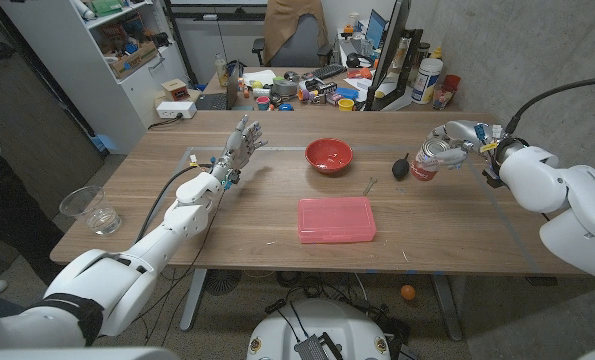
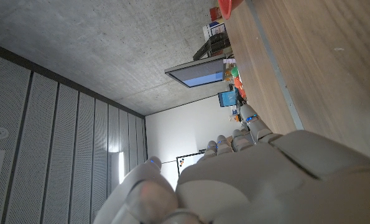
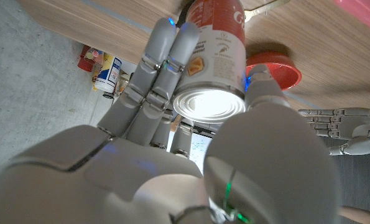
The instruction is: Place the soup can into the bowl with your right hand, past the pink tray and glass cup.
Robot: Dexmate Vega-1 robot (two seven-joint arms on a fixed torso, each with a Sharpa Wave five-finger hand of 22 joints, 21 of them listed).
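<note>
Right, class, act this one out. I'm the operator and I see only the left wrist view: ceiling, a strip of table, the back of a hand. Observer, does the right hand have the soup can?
Observer: Yes. The right hand grips the soup can over the table's right side, fingers wrapped round its label.
Operator: Where is the bowl from there?
Observer: The red bowl sits mid-table toward the far side, on the can's left, with nothing in it.
Operator: And the tray and the cup?
Observer: The pink tray lies closer to the robot than the bowl. The glass cup stands at the table's near left corner, well away from the can.
</note>
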